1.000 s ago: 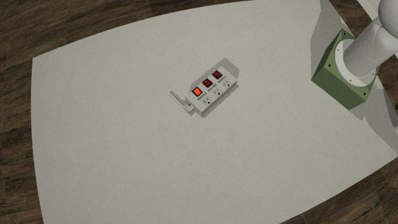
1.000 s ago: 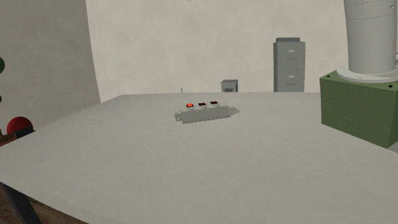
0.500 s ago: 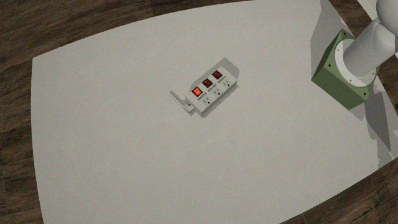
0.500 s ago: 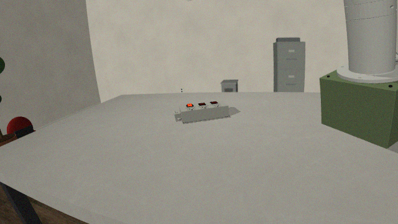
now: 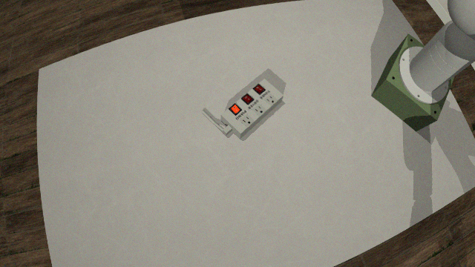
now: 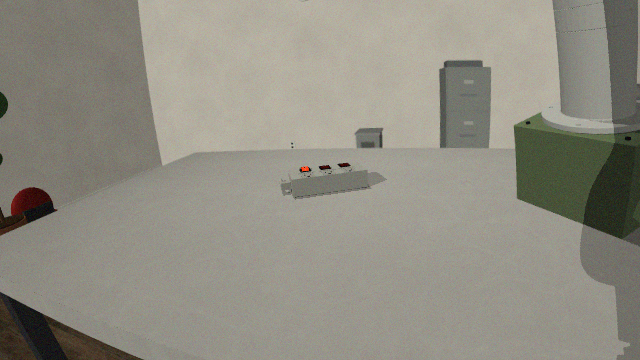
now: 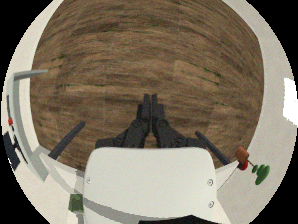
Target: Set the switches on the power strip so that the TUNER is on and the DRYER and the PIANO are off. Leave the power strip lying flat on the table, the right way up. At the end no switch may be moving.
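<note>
The white power strip (image 5: 252,105) lies flat and the right way up in the middle of the table, and it also shows in the exterior view (image 6: 327,181). It has three red rocker switches in a row. The left end switch (image 5: 234,109) glows bright orange; the middle switch (image 5: 247,99) and the far switch (image 5: 259,88) are dark red. The labels are too small to read. My gripper (image 7: 150,102) shows only in the wrist view, high up and far from the strip, over wooden floor. Its fingers are shut together with nothing between them.
The arm's green base block (image 5: 408,93) stands at the table's right side, with the grey arm column (image 6: 585,55) rising from it. A filing cabinet (image 6: 465,105) and a small box (image 6: 369,137) stand beyond the table's far edge.
</note>
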`<state>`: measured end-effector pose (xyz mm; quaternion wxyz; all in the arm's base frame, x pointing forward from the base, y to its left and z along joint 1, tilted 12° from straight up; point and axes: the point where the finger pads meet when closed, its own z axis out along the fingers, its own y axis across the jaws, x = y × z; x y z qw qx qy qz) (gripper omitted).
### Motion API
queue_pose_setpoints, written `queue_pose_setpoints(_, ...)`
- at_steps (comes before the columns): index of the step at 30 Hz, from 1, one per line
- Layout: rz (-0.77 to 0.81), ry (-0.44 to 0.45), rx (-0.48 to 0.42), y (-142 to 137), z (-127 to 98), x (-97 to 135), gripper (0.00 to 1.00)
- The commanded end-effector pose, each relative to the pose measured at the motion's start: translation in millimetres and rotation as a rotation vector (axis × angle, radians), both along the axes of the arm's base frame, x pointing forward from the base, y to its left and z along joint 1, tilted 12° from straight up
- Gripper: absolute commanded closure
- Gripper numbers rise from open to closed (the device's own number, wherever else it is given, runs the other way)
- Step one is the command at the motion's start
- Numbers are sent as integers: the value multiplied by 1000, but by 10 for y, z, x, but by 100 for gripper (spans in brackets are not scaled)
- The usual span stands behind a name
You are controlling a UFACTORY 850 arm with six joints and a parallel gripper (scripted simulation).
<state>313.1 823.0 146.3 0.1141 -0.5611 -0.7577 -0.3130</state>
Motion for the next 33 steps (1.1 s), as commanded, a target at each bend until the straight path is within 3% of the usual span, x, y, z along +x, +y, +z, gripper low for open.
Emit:
queue_pose_setpoints(1, -4, -16, -13, -211, -31, 353, 100)
queue_pose_setpoints(3, -4, -16, -13, -211, -31, 353, 100)
queue_pose_setpoints(4, -7, -35, -46, -567, -111, 835, 100)
queue_pose_setpoints(10, -7, -35, -46, -567, -111, 835, 100)
queue_pose_setpoints(11, -10, -52, -81, -973, -192, 1302, 100)
queue_pose_setpoints(15, -10, -52, -81, -973, -192, 1302, 100)
queue_pose_setpoints(16, -11, -66, -117, -1400, -270, 1717, 100)
queue_pose_setpoints(20, -11, -66, -117, -1426, -274, 1744, 100)
queue_pose_setpoints(21, -12, -76, -152, -1885, -351, 2121, 100)
queue_pose_setpoints(25, -12, -76, -152, -1922, -356, 2152, 100)
queue_pose_setpoints(26, -11, -82, -187, -2404, -430, 2482, 100)
queue_pose_setpoints(30, -11, -82, -187, -2452, -436, 2516, 100)
queue_pose_setpoints(31, -10, -85, -220, -2950, -507, 2795, 100)
queue_pose_setpoints(33, -10, -85, -220, -3009, -514, 2830, 100)
